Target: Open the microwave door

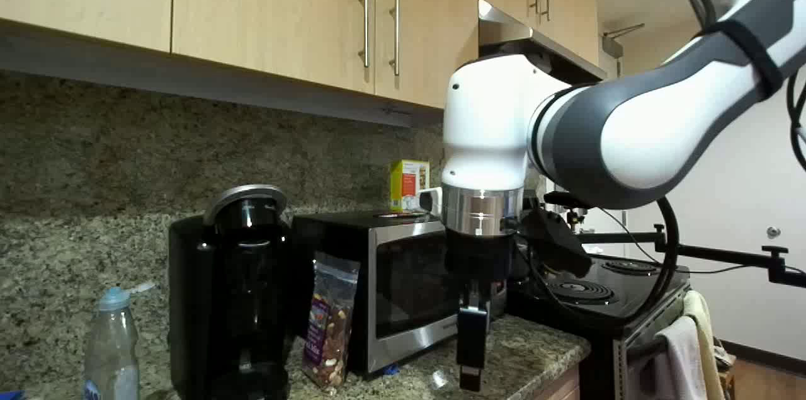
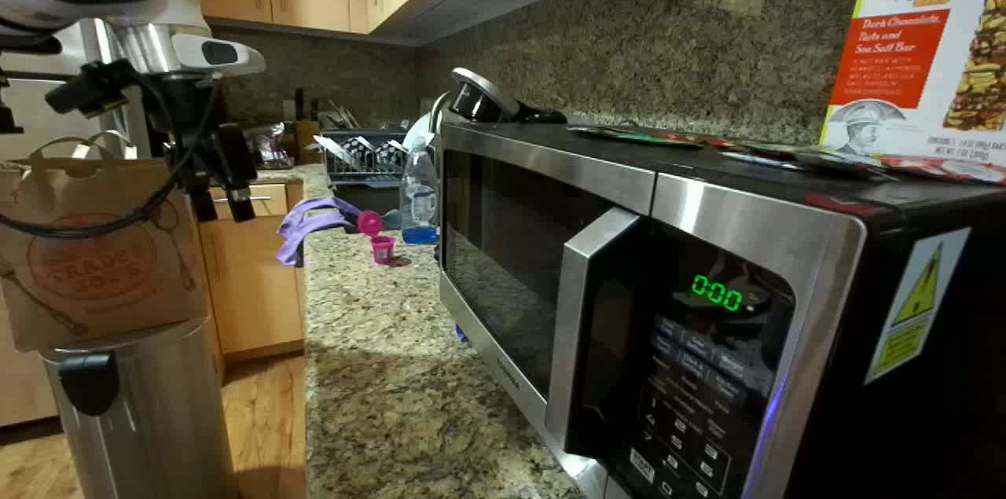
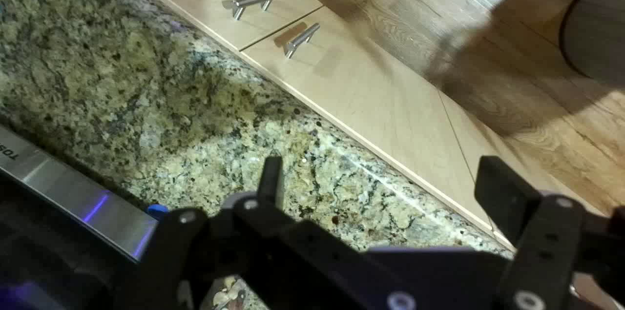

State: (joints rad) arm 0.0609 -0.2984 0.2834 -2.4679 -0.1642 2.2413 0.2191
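Note:
The stainless-steel microwave (image 1: 334, 227) stands on the counter in both exterior views, where it also shows in an exterior view (image 2: 739, 208). Its door (image 1: 409, 286) is shut, with dark glass in a silver frame; the door also shows in an exterior view (image 2: 511, 255). The vertical door handle (image 2: 578, 334) is near the keypad. My gripper (image 1: 471, 368) points down in front of the door and hides part of it. It is apart from the microwave in an exterior view (image 2: 223, 204). In the wrist view my gripper (image 3: 383, 168) is open, nothing between its fingers, over the counter edge.
A black coffee maker (image 1: 233, 299) and a nut-mix bag (image 1: 330, 324) stand beside the microwave. A yellow box (image 1: 409, 184) and flat packets (image 2: 786, 157) lie on top. The stove (image 1: 592, 286) is beyond. A paper bag (image 2: 102, 263) sits on a bin (image 2: 149, 420).

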